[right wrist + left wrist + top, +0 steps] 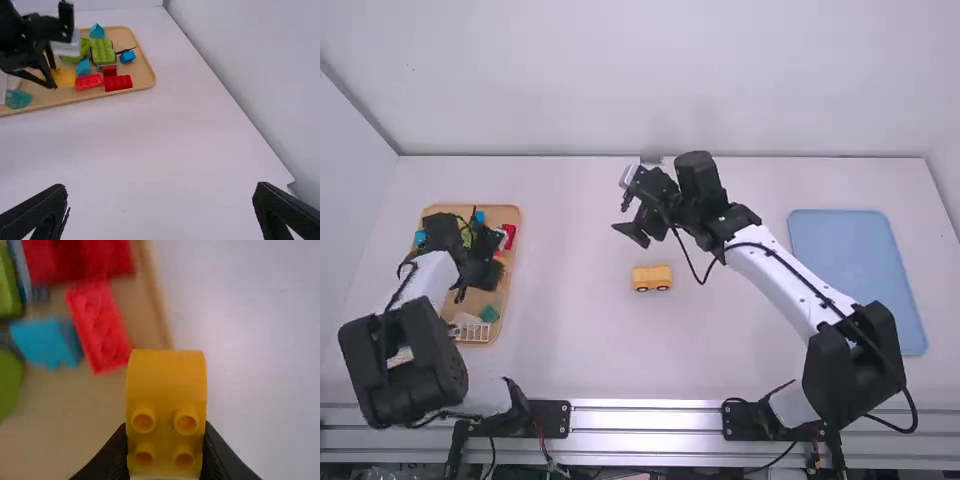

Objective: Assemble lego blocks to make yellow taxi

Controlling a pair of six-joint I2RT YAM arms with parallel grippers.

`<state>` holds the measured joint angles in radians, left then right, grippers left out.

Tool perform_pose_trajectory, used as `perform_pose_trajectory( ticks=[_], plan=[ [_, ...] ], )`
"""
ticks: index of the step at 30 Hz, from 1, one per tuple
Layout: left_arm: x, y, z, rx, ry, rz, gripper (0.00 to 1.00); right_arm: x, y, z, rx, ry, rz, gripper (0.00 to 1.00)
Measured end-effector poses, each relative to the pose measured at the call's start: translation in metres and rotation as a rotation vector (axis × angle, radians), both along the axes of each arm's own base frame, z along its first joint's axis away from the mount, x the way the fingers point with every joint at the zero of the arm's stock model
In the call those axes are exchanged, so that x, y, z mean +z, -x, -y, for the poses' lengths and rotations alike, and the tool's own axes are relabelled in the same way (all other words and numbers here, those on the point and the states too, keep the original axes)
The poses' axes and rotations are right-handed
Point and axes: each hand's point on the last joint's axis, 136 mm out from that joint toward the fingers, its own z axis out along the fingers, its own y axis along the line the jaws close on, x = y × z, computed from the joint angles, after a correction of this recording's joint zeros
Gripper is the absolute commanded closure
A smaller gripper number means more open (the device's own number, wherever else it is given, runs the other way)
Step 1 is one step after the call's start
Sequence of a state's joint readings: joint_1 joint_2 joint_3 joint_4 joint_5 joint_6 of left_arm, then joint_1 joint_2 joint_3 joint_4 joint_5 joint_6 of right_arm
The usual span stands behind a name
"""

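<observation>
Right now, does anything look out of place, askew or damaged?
Nothing stands out: the yellow car piece sits upright on the table, and the left gripper holds a yellow block over the tray.

Tray (508, 213) partly hidden under left arm (428, 278), left wrist view's red block (100, 327) blurred, green piece (8, 382) cut off
</observation>
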<state>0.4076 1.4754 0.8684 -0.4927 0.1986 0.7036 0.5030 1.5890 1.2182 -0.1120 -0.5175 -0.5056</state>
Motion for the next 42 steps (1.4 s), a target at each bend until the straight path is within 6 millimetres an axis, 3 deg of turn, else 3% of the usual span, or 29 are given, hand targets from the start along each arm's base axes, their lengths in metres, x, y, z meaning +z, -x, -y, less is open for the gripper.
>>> perform_pose_trajectory(
  ticks=[1, 3, 6, 12, 15, 20, 23, 26, 30, 32, 33, 34, 38, 42],
  plan=[
    [0.001, -0.001, 0.002, -0.01, 0.0, 0.005, 0.98, -0.001, 0.0, 0.001, -0.002, 0.001, -0.003, 0.01],
    [0.015, -0.012, 0.046, -0.214, 0.002, 0.052, 0.98, -0.005, -0.004, 0.01, -0.019, 0.016, -0.017, 0.01],
    [0.012, -0.015, 0.095, -0.431, -0.004, 0.055, 0.98, -0.015, -0.006, 0.024, -0.034, 0.051, -0.045, 0.01],
    [-0.009, -0.02, 0.182, -0.806, -0.033, 0.079, 0.98, -0.028, -0.019, 0.064, -0.089, 0.108, -0.066, 0.01],
    [-0.029, -0.009, 0.206, -0.921, -0.043, 0.023, 0.98, -0.03, -0.024, 0.082, -0.11, 0.104, -0.089, 0.01],
    [-0.049, -0.006, 0.223, -1.003, -0.065, -0.098, 0.98, -0.032, -0.02, 0.109, -0.095, 0.058, -0.162, 0.01],
    [-0.057, -0.015, 0.231, -1.04, -0.067, -0.177, 0.98, -0.026, -0.022, 0.125, -0.088, 0.011, -0.164, 0.01],
    [-0.062, -0.025, 0.234, -1.063, -0.072, -0.195, 0.91, -0.02, -0.031, 0.132, -0.107, -0.011, -0.136, 0.01],
    [-0.065, -0.025, 0.234, -1.105, -0.08, -0.197, 0.85, -0.023, -0.037, 0.132, -0.13, -0.02, -0.117, 0.01],
    [-0.065, -0.026, 0.235, -1.113, -0.084, -0.188, 0.77, -0.028, -0.037, 0.133, -0.138, -0.02, -0.121, 0.01],
    [-0.065, -0.028, 0.235, -1.119, -0.088, -0.177, 0.62, -0.031, -0.036, 0.133, -0.142, -0.02, -0.127, 0.01],
    [-0.065, -0.03, 0.236, -1.124, -0.092, -0.168, 0.58, -0.035, -0.036, 0.134, -0.148, -0.02, -0.132, 0.01],
    [-0.065, -0.03, 0.236, -1.13, -0.094, -0.166, 0.01, -0.043, -0.034, 0.135, -0.163, -0.022, -0.148, 0.01],
    [-0.063, -0.036, 0.241, -1.111, -0.066, -0.13, 0.01, -0.043, -0.034, 0.135, -0.168, -0.027, -0.158, 0.01]
  ],
)
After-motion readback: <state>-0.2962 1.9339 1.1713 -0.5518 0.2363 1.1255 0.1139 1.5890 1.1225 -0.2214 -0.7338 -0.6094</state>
